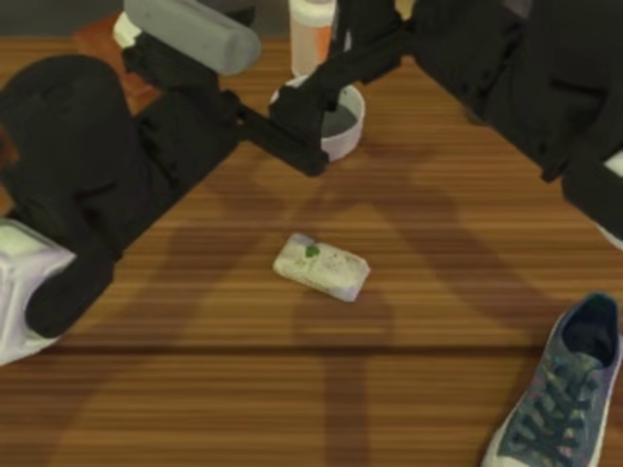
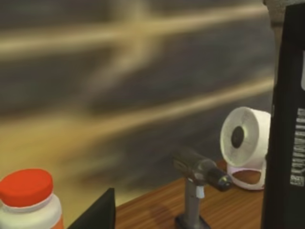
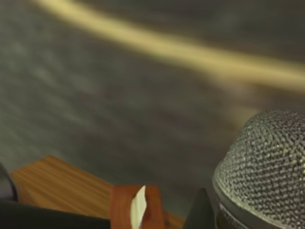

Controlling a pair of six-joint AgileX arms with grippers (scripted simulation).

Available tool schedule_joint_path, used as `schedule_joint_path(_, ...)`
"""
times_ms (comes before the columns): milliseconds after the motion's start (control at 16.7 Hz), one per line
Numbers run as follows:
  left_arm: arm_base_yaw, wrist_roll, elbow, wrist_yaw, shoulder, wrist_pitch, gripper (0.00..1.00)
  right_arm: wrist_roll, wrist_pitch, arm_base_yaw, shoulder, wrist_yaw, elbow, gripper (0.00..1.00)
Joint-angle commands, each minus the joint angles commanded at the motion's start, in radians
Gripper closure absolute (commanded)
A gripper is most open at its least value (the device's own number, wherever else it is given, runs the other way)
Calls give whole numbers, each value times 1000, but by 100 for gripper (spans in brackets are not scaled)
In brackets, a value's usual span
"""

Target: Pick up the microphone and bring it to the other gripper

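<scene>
The microphone stands upright and is lifted off the table. Its black handle [image 2: 286,119] fills one edge of the left wrist view, and its silver-grey mesh head [image 3: 267,167] looms close in the right wrist view. My right gripper [image 1: 290,97] looks shut on it just under the head, with one finger [image 3: 200,214] against the neck. My left gripper [image 1: 304,146] reaches in from the left and meets the right one at the back centre. Its one visible finger [image 2: 102,212] stands well apart from the handle, so it is open. In the top view the arms hide the microphone.
A white packet [image 1: 321,266] lies mid-table and a blue sneaker [image 1: 565,389] sits at the front right. At the back are an orange-capped bottle [image 1: 311,34], a white ring-shaped thing [image 1: 343,122], a dark grey upright tool [image 2: 195,191] and a brown tissue box [image 3: 138,207].
</scene>
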Motion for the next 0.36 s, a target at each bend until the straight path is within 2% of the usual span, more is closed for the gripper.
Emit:
schedule_joint_path(180,21,-1,-102,14,-131,-22,0,1,-1,-45,-51,-51,-45,100)
schedule_joint_path(360,28,-1,-140,21,-171,-29,0,0,-2,-65,-71,-71,-63,100)
